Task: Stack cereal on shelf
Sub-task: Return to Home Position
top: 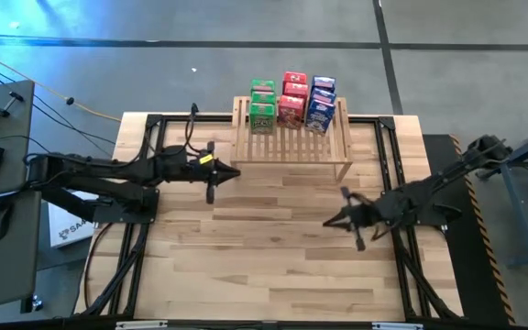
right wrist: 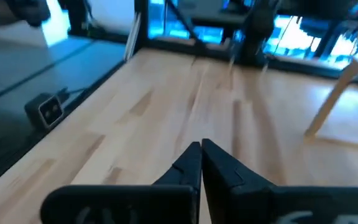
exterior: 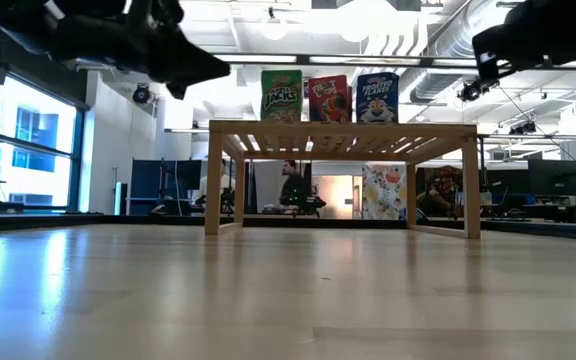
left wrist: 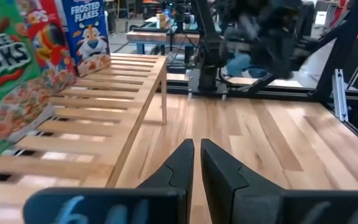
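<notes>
Both my grippers empty, the cereal up on the shelf.
My left gripper (left wrist: 197, 144) and right gripper (right wrist: 201, 144) hover over the plank table (top: 246, 261), their dark tapered fingers pinched to a slit and gripping nothing. Glossy cardboard cereal boxes (top: 291, 99) stand on the far part of the slatted pale-wood shelf (top: 291, 148). The high view shows green, red and blue files; the low view shows only the front three, which hide the rest.
</notes>
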You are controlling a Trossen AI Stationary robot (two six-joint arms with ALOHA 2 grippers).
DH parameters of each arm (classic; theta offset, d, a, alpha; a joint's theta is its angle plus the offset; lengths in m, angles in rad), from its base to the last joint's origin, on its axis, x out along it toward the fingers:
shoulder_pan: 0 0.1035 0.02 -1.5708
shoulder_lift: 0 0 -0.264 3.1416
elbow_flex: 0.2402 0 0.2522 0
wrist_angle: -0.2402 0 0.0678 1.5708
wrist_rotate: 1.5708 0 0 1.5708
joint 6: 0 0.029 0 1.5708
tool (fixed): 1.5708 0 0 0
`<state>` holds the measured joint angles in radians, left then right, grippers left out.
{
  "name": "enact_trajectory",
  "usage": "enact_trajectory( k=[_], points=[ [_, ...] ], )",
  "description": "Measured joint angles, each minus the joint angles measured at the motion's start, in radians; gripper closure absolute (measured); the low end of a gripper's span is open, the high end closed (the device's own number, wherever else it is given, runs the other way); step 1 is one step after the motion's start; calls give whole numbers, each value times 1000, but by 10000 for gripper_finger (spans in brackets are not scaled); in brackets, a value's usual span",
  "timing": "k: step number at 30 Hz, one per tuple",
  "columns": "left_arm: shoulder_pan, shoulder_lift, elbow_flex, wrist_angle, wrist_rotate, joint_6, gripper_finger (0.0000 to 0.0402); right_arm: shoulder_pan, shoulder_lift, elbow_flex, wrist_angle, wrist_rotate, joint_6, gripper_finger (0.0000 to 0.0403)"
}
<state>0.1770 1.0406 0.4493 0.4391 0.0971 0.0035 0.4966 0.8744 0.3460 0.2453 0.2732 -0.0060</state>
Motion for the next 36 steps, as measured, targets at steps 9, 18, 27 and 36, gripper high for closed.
enact_trajectory(
  k=[9, 18, 27, 36],
  points=[
    [36, -119, -125, 32, 50, -3, 381, -162, -462, -151, -107, -73, -81, 403],
    [72, -249, -218, 54, 61, -19, 381, -285, -780, -233, -243, -75, -99, 403],
    [138, -389, -326, 80, 113, -53, 381, -401, -871, -231, -331, -67, -123, 403],
    [207, -558, -439, 72, 116, -49, 381, -511, -873, -231, -319, -85, -126, 403]
  ],
)
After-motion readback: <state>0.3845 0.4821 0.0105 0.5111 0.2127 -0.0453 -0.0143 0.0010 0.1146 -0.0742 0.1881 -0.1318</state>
